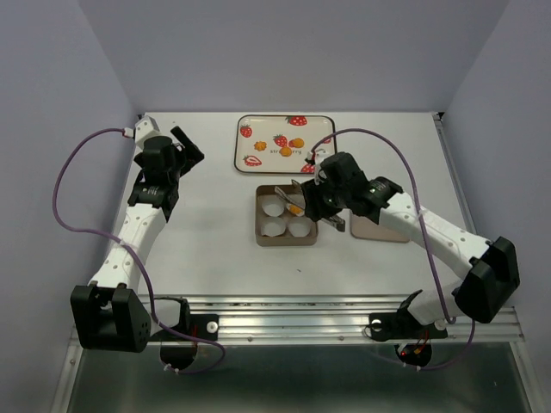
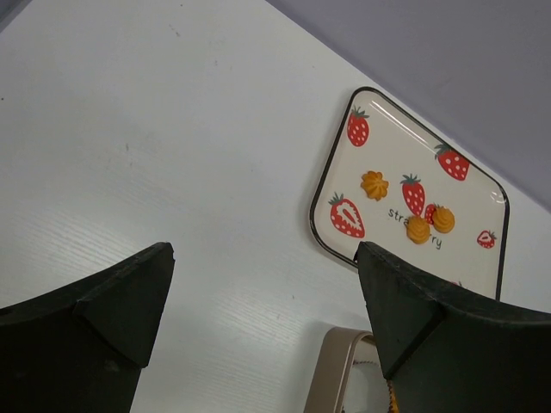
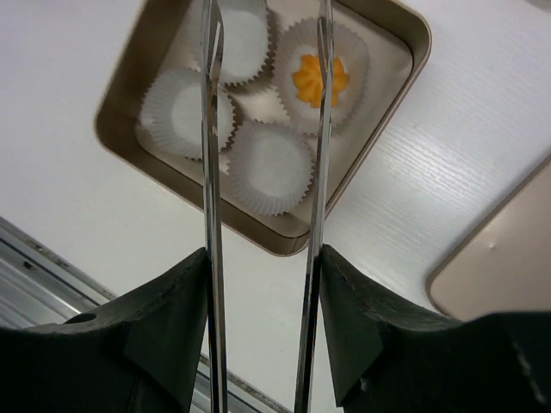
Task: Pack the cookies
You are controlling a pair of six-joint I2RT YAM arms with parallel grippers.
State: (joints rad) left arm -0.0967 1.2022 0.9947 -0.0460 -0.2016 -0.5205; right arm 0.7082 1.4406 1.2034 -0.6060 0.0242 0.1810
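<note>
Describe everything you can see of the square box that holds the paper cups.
The box is a shallow square tin with rounded corners, metallic tan, lying flat and lidless on the white table, below the strawberry plate. Four white fluted paper cups fill it two by two; one holds an orange cookie, three look empty. The right gripper hangs above, apparently not touching.

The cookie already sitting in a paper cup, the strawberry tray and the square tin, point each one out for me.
cookie in the cup (image 3: pixel 320 77): right wrist view, on its orange centre.
strawberry tray (image 2: pixel 320 202): left wrist view, on its dark left rim.
square tin (image 3: pixel 120 107): right wrist view, on its left wall.
</note>
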